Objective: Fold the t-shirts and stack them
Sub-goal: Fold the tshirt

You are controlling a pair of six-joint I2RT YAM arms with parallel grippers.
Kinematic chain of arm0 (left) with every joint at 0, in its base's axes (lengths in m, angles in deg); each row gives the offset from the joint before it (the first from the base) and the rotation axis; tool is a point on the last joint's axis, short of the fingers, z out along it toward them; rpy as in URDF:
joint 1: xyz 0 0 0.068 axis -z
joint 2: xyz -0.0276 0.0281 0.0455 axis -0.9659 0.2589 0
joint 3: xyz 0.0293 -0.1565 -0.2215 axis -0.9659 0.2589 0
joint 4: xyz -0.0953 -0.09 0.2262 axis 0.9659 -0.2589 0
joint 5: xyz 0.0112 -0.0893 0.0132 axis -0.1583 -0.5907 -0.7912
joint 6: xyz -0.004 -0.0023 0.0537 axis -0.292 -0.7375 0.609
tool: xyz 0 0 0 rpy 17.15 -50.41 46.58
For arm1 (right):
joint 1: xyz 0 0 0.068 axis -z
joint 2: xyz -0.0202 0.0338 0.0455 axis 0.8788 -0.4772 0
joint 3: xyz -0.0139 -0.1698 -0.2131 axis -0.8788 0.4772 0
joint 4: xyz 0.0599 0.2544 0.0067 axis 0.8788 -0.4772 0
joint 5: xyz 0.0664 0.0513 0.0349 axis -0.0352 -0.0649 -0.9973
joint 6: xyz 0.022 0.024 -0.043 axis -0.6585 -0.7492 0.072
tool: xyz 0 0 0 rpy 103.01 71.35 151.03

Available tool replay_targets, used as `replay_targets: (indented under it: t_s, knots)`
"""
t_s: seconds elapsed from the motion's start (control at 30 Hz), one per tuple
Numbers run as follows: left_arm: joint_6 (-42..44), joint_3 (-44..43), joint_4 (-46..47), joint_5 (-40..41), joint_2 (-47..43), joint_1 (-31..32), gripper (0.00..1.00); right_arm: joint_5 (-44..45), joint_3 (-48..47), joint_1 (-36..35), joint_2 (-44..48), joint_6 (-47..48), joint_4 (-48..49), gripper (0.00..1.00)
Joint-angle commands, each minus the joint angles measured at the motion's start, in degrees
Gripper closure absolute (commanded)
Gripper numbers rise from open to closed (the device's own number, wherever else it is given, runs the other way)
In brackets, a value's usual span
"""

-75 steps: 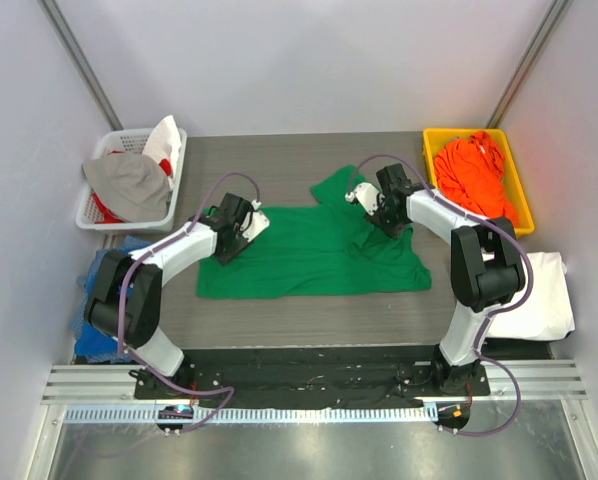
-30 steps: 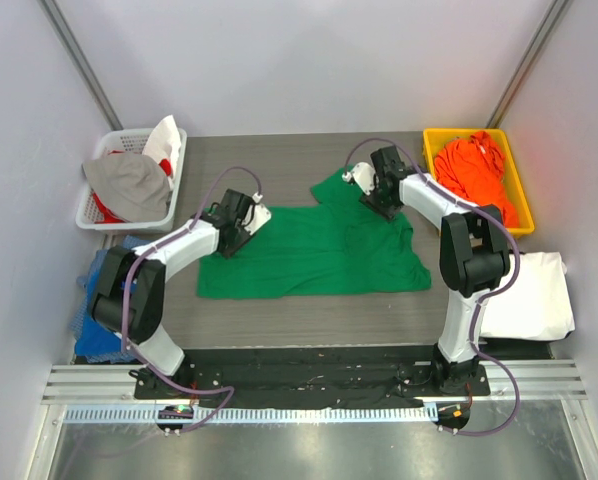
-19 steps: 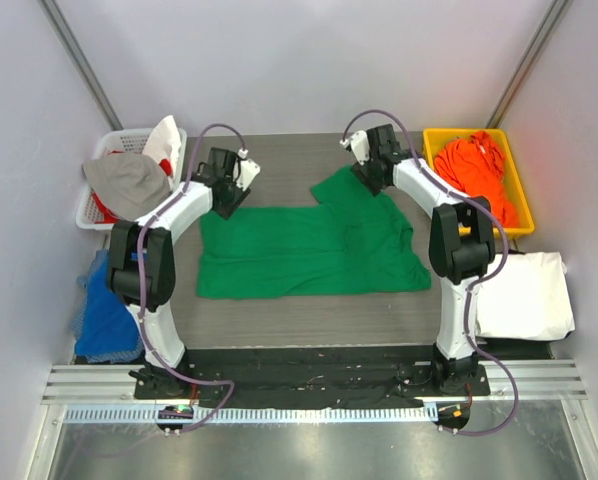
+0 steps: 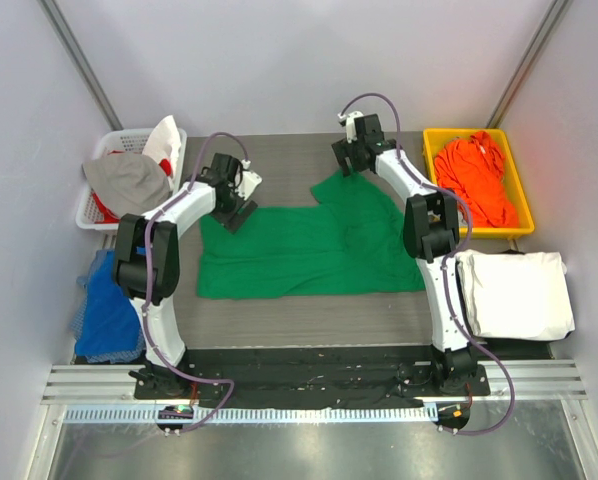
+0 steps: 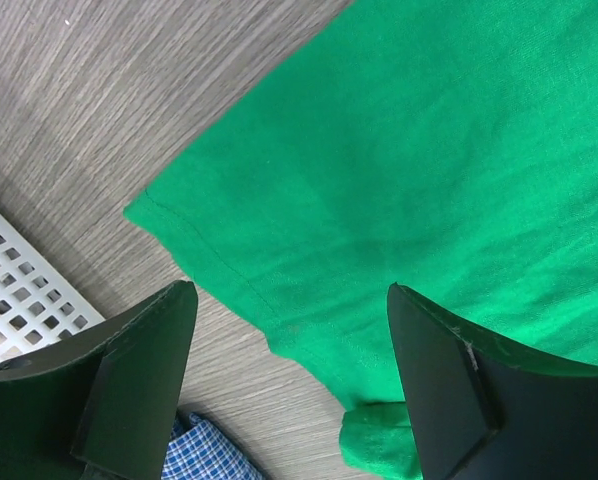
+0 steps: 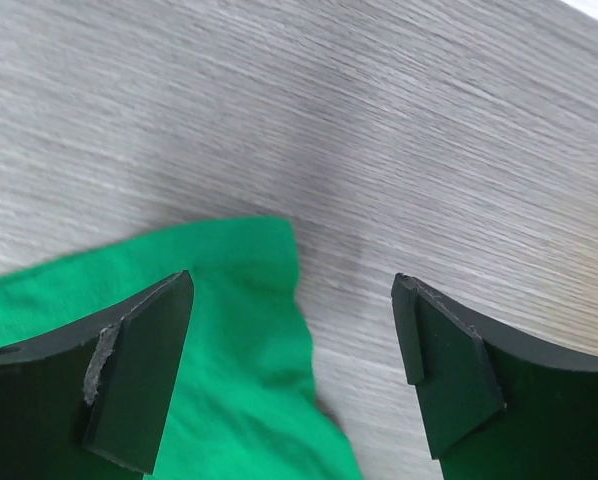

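The green t-shirt [image 4: 309, 250] lies spread flat on the table, one sleeve pointing to the far side. My left gripper [image 4: 241, 195] hovers open over its far left corner; in the left wrist view the hem [image 5: 379, 180] runs between the spread fingers and nothing is gripped by the gripper [image 5: 289, 295]. My right gripper [image 4: 351, 150] stands open above the sleeve tip [image 6: 219, 330], with the sleeve's edge and bare table between the gripper's fingers [image 6: 291, 283]. A white t-shirt [image 4: 514, 295] lies folded at the right edge. The orange t-shirt [image 4: 474, 175] is bunched in the yellow bin.
A yellow bin [image 4: 431, 140] stands at the far right. A white basket [image 4: 104, 215] holding grey and red cloths sits far left, its lattice [image 5: 9, 290] close to my left fingers. A blue checked cloth [image 4: 104, 310] hangs off the left edge.
Both grippers moved over the green shirt towards the back and opened. The shirt now lies flatter. The right arm has stretched further back.
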Motion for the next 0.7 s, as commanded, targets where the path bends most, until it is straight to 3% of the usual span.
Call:
replay_targets:
  t_s: [0.0, 0.27, 0.37, 0.4, 0.5, 0.67]
  knots:
    - [0.18, -2.90, 0.03, 0.20, 0.22, -0.37, 0.18, -1.66, -3.28, 0.35, -0.79, -5.12, 3.91, 0.14]
    - [0.88, -3.78, -1.47, 0.99, 0.58, -0.37, 0.18, -2.89, -2.57, 1.14, -1.58, -7.41, 5.23, 0.28]
    - [1.06, -3.52, -1.47, 1.43, 0.49, -0.37, 0.18, -3.41, -2.31, 1.22, -1.76, -7.50, 5.41, 0.40]
    - [0.98, -3.52, -1.55, 1.43, 0.40, -0.37, 0.18, -3.76, -2.40, 1.31, -1.93, -7.67, 5.50, 0.52]
    - [1.24, -3.34, -1.64, 1.69, 0.31, -0.46, 0.18, -3.85, -2.49, 1.23, -2.37, -8.11, 5.50, 0.64]
    - [1.32, -3.08, -1.56, 1.87, -0.13, -0.46, 0.19, -5.68, -1.52, 1.40, -2.72, -8.90, 5.50, 0.62]
